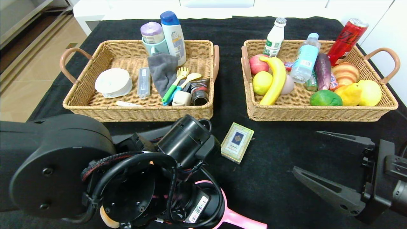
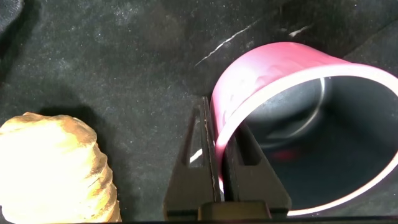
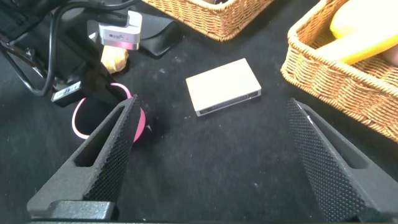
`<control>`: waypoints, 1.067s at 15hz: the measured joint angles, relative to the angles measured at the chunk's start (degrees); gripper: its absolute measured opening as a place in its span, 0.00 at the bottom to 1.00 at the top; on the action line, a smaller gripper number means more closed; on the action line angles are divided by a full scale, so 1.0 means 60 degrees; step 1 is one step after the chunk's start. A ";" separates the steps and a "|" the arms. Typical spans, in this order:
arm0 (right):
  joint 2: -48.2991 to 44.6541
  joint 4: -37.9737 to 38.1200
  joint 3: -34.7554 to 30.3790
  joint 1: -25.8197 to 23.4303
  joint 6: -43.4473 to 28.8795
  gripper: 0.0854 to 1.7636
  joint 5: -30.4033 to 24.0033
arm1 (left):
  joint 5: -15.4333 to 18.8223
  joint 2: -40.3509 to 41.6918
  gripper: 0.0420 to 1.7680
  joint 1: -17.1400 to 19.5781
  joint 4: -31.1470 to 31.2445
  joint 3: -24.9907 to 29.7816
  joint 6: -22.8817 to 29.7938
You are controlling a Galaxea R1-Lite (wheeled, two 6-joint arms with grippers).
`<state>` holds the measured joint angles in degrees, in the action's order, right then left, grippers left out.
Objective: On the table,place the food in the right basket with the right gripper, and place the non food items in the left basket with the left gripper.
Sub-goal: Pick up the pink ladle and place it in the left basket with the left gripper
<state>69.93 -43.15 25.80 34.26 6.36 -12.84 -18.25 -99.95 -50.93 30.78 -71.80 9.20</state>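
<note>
The pink saucepan [image 2: 267,74] stands on the black table [image 1: 273,178] at the front; its handle [image 1: 241,220] sticks out from under my left arm. My left gripper [image 2: 219,124] is shut on the saucepan's rim, one finger inside and one outside. The striped bread roll [image 2: 50,168] lies close beside it. The green-and-cream card box [image 1: 237,142] lies in front of the gap between the baskets. My right gripper [image 1: 306,151] is open and empty, low at the right, pointing at the box [image 3: 224,86]. The banana [image 1: 276,79] and water bottle [image 1: 304,60] lie in the right basket [image 1: 318,113].
The left basket [image 1: 140,111] holds bottles, a cloth, cutlery and other household items. The right basket also holds fruit, a can and a croissant. A flat black shape [image 3: 157,38], perhaps the glasses case, lies in front of the left basket, behind my left arm.
</note>
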 joint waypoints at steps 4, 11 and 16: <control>0.0069 0.0000 -0.0008 0.0000 0.0000 0.96 0.0004 | 0.0010 0.0020 0.07 0.0000 -0.0033 0.0006 0.0008; 0.0134 0.0000 -0.0022 0.0000 -0.0004 0.96 0.0000 | 0.0116 0.0943 0.07 -0.0010 -0.0018 0.0262 0.0037; 0.0161 0.0000 -0.0041 0.0000 -0.0004 0.96 0.0004 | 0.0181 0.1660 0.07 0.0291 -0.0358 0.0354 0.0055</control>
<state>70.89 -43.15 25.55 34.26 6.34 -12.81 -17.16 -89.99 -49.19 28.64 -69.68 9.53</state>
